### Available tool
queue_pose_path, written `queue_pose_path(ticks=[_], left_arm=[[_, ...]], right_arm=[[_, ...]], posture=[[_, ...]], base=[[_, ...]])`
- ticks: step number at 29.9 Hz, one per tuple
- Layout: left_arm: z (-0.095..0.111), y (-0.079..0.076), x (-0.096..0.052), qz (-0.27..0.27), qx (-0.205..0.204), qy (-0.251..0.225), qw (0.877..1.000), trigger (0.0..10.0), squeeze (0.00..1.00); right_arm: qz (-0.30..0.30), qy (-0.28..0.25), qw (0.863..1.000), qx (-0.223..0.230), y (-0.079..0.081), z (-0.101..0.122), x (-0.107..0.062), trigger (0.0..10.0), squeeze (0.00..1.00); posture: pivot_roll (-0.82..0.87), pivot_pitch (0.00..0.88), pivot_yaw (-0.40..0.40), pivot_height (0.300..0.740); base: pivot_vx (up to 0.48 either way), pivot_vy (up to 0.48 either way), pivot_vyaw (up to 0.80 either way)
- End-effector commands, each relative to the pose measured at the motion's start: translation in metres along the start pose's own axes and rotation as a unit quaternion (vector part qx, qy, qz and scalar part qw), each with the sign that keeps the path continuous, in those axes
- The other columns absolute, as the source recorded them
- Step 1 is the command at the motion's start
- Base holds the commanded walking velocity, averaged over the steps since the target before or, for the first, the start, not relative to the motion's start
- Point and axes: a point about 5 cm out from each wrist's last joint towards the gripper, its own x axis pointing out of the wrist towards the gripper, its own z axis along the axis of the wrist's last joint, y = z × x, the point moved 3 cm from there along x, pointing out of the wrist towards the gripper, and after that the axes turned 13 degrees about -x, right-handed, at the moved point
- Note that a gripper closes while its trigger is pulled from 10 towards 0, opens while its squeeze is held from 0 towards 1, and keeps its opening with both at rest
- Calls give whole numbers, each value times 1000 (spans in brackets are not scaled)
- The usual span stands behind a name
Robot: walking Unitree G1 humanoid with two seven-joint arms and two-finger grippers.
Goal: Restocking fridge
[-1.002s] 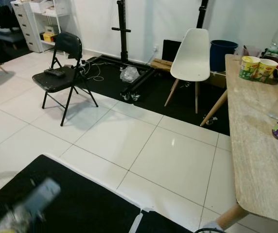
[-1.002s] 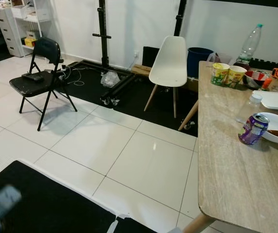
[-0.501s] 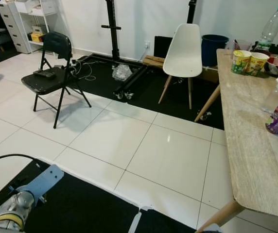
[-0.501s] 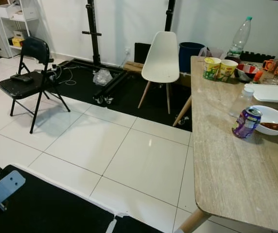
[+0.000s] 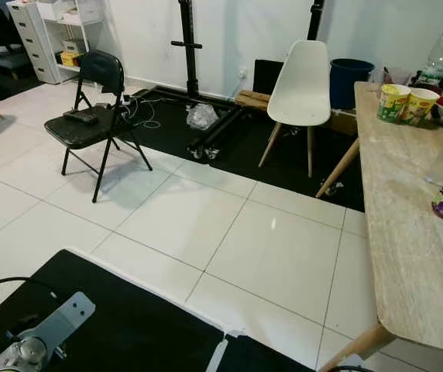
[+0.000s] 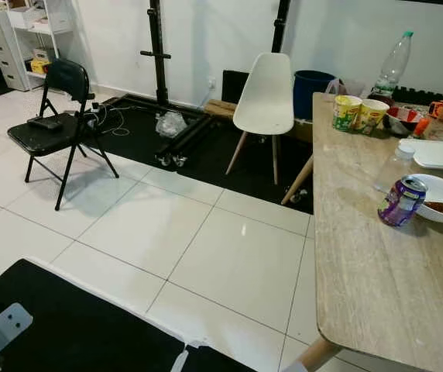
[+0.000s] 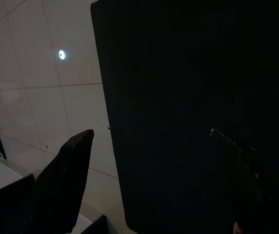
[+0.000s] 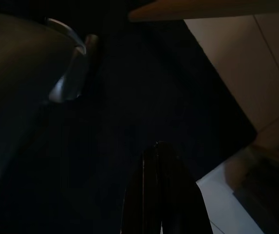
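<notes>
Left eye view is showing the left arm (image 5: 39,345), a silver bracket hanging low over a black floor mat (image 5: 136,325) with a white edge; the arm is moving. Right eye view is taking in more of the bench (image 6: 376,271), a long top of pale wood grain on slanted wooden legs. A purple drink can (image 6: 402,201), leaning, is sitting just beside a white bowl (image 6: 442,194), with a flat white container (image 6: 442,153) behind. Two yellow-green cups (image 6: 358,113) and a clear plastic bottle (image 6: 393,64) are standing at the far end.

Glossy white floor tiles are reflecting light. A moulded white chair (image 6: 264,97) and a black folding chair (image 6: 55,124) are standing well apart.

Left wrist view: left pincer (image 7: 154,161) is hanging over the mat, fingers spread wide. Right wrist view is very dark; right pincer (image 8: 161,195) is showing as one black mass, so its fingers look pressed together.
</notes>
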Motion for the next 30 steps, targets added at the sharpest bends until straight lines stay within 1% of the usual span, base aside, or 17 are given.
queue_pose_path(ticks=[1, 4, 9, 11, 13, 15, 16, 17, 18, 19, 20, 24, 25, 27, 28, 29, 30], left_arm=[[0, -8, 1, -12, -1, 2, 1000, 10000, 0], [2, -9, 1, -15, 13, -1, 1000, 10000, 0], [5, -8, 2, -14, 14, -4, 1000, 10000, 0], [7, -9, 2, -15, 6, -6, 1000, 10000, 0], [9, -14, 3, -22, -27, -11, 999, 10000, 0], [8, -29, 4, -44, -73, -11, 996, 10000, 0], [7, -35, 4, -51, -85, -10, 995, 10000, 0], [3, -51, 4, -69, -84, -2, 994, 10000, 0], [0, -61, 4, -80, -81, 4, 993, 10000, 0], [0, -61, 4, -80, -81, 4, 993, 10000, 0], [-10, -96, 1, -118, -81, 20, 990, 10000, 0], [-22, -143, -7, -166, -103, 42, 980, 10000, 0], [-22, -143, -7, -166, -103, 42, 980, 10000, 0], [-27, -162, -12, -185, -114, 51, 975, 10000, 0], [-27, -162, -12, -185, -114, 51, 975, 10000, 0], [-29, -169, -14, -192, -120, 55, 973, 10000, 0], [-29, -169, -14, -192, -120, 55, 973, 10000, 0]], right_arm=[[3, -6, 1000, 2, 5, 5, 1, 10000, 0], [3, -10, 1000, 1, 6, 12, 2, 10000, 0], [2, -11, 1000, 2, 4, 13, 1, 10000, 0], [1, -9, 1000, 2, 2, 11, 1, 10000, 0], [-1, -5, 1000, 2, -1, 4, 0, 10000, 0], [-2, -1, 1000, 2, -3, -1, -1, 10000, 0], [-2, 1, 1000, 2, -3, -3, -1, 10000, 0], [-2, 1, 1000, 3, -3, -4, -1, 10000, 0], [-2, 2, 1000, 3, -3, -4, -1, 10000, 0], [-2, 2, 1000, 3, -3, -4, -1, 10000, 0], [0, -2, 1000, 3, 1, 1, 0, 10000, 0], [6, -13, 1000, 1, 12, 17, 3, 10000, 0], [6, -13, 1000, 1, 12, 17, 3, 10000, 0], [8, -15, 1000, 0, 14, 21, 3, 10000, 0], [8, -15, 1000, 0, 14, 21, 3, 10000, 0], [8, -16, 1000, -1, 14, 21, 3, 10000, 0], [8, -16, 1000, -1, 14, 21, 3, 10000, 0]], posture=[[-79, 0, -20, 740], [-79, 0, -14, 740], [-81, 0, -11, 740], [-81, 0, -11, 740], [-81, 0, -11, 740], [-81, 0, -11, 740], [-81, 0, -11, 740], [-81, 0, -11, 740], [-81, 0, -11, 740], [-81, 0, -11, 740], [-85, 0, -5, 740], [-86, 0, -8, 740], [-86, 0, -8, 740], [-85, 0, -11, 740], [-85, 0, -11, 740], [-85, 0, -11, 740], [-85, 0, -11, 740]], base=[[0, 0, 0], [0, 0, 0], [0, 0, 0], [0, 0, 0], [0, 0, 0], [0, 0, 0], [0, 0, 0], [0, 0, 0], [0, 0, 0], [0, 0, 0], [0, 0, 0], [0, 0, 0], [0, 0, 0], [0, 0, 0], [0, 0, 0], [0, 0, 0], [0, 0, 0]])
